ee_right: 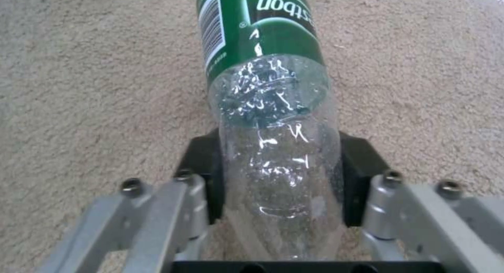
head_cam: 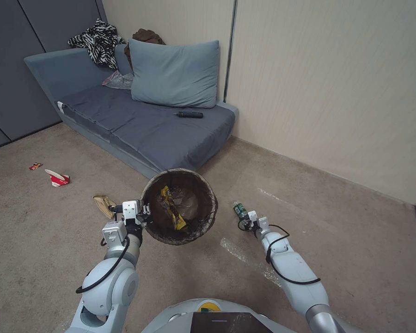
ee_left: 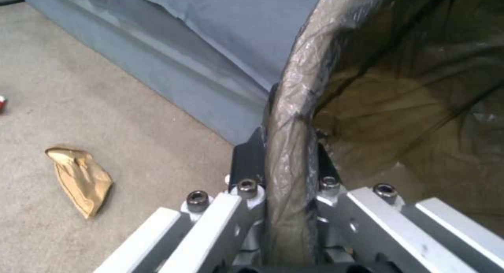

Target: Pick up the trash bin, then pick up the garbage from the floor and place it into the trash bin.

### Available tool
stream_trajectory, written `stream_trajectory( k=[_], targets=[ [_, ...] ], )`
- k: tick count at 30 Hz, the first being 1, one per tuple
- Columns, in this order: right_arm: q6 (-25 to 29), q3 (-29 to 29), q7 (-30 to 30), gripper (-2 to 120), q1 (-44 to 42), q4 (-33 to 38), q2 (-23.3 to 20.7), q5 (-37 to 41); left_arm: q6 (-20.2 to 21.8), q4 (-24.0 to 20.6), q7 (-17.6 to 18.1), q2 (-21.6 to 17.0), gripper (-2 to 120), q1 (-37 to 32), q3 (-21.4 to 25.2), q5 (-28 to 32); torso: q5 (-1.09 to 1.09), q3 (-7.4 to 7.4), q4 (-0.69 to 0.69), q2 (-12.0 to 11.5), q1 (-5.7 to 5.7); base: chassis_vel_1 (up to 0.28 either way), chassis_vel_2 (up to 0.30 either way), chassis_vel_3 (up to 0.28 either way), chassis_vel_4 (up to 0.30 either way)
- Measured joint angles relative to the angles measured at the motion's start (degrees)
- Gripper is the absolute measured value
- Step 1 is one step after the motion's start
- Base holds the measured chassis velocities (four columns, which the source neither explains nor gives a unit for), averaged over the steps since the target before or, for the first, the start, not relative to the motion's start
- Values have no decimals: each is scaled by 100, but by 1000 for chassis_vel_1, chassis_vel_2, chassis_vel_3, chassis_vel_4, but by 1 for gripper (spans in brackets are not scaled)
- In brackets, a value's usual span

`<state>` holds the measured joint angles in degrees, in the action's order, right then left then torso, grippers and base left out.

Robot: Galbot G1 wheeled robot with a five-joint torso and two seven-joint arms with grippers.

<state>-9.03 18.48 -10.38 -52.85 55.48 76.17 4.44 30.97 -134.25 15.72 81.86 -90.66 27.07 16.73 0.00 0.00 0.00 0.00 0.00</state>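
Observation:
The trash bin [head_cam: 180,172], lined with a dark brown bag, hangs tilted over the carpet, its mouth facing me. My left gripper [head_cam: 142,215] is shut on its rim [ee_left: 294,88], one finger inside and one outside. A yellow snack wrapper [head_cam: 173,210] and crumpled litter lie inside. Right of the bin, low over the carpet, my right gripper [head_cam: 246,218] is closing on the clear bottle with a green label [ee_right: 267,107], its pads [ee_right: 202,174] on both sides. A tan paper bag [head_cam: 104,204] [ee_left: 78,178] lies just left of the left gripper. A red-and-white paper cup [head_cam: 58,178] and a red wrapper [head_cam: 35,166] lie farther left.
A grey-blue sofa [head_cam: 157,125] stands right behind the bin, with a pillow [head_cam: 175,74], clothes and a dark slim object [head_cam: 189,114] on it. A beige wall [head_cam: 333,92] closes the right side. A clear plastic strip [head_cam: 245,256] lies on the carpet near my right arm.

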Motion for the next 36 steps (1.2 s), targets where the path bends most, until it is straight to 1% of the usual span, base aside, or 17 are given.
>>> stream_trajectory(
  k=[2, 4, 17, 19, 20, 22, 23, 25, 26, 28, 29, 30, 31, 32, 33, 35, 36],
  targets=[
    [10, 1, 2, 37, 0, -6, 3, 0, 0, 0, 0, 0, 4, 0, 1, 0, 0, 0, 0, 0, 0, 0, 0, 0, 0],
    [35, 5, 15, 30, 5, -7, 4, 10, -1, -1, 0, -8, 4, -3, 30, 0, 0, 0, 0, 0, 0, 0, 0, 0, 0],
    [114, 37, 116, 30, -49, 100, -31, 89, 0, 18, -2, -3, 4, 38, 12, -2, 0, 0, 0, 1, 0, 0, 0, 0, 0],
    [144, 61, 287, 30, -190, 514, -69, 229, 2, 34, -3, -7, 4, 53, 9, 4, 0, 0, 0, 1, 0, 0, 0, 0, 0],
    [144, 61, 287, 30, -190, 514, -69, 229, 2, 34, -3, -7, 4, 53, 9, 4, 0, 0, 0, 1, 0, 0, 0, 0, 0],
    [216, 121, 555, 30, -416, 1268, -97, 446, 3, 72, -3, -8, 4, 69, 6, 14, 0, 0, 0, 0, 0, 0, 0, 0, 0],
    [216, 121, 555, 30, -416, 1268, -97, 446, 3, 72, -3, -8, 4, 69, 6, 14, 0, 0, 0, 0, 0, 0, 0, 0, 0],
    [382, 180, 725, 30, -645, 2060, -113, 727, 3, 88, -3, -7, 4, 70, -10, 19, -1, 0, 1, 1, 0, 0, 0, 0, 0],
    [382, 180, 725, 30, -645, 2060, -113, 727, 3, 88, -3, -7, 4, 70, -10, 19, -1, 0, 1, 1, 0, 0, 0, 0, 0],
    [836, 228, 745, 30, -875, 2706, -127, 868, 5, 100, -1, -7, 4, 73, -23, 33, 0, 0, 0, 0, 0, 0, 0, 0, 0],
    [836, 228, 745, 30, -875, 2706, -127, 868, 5, 100, -1, -7, 4, 73, -23, 33, 0, 0, 0, 0, 0, 0, 0, 0, 0],
    [1274, 250, 651, 30, -993, 3076, -135, 882, 10, 117, 2, -9, 4, 74, -35, 42, 0, 0, -2, 1, 0, 0, 0, 0, 0],
    [1536, 259, 511, 30, -1081, 3373, -149, 907, 17, 123, 4, -8, 4, 73, -48, 53, -2, 0, 1, 1, 0, 0, 0, 0, 0],
    [1536, 259, 511, 30, -1081, 3373, -149, 907, 17, 123, 4, -8, 4, 73, -48, 53, -2, 0, 1, 1, 0, 0, 0, 0, 0],
    [1829, 264, 232, 30, -1231, 3801, -172, 965, 47, 125, 18, -9, 4, 72, -69, 102, -1, 0, 1, 1, 0, 0, 0, 0, 0],
    [1918, 265, 119, 30, -1285, 3961, -181, 994, 68, 125, 31, -10, 4, 71, -77, 134, 0, 0, 1, 1, 0, 0, 0, 0, 0],
    [2064, 266, -77, 30, -1374, 4214, -200, 1066, 97, 126, 48, -15, 4, 71, -93, 182, -1, 0, 1, 1, 0, 0, 0, 0, 0]
  ],
)
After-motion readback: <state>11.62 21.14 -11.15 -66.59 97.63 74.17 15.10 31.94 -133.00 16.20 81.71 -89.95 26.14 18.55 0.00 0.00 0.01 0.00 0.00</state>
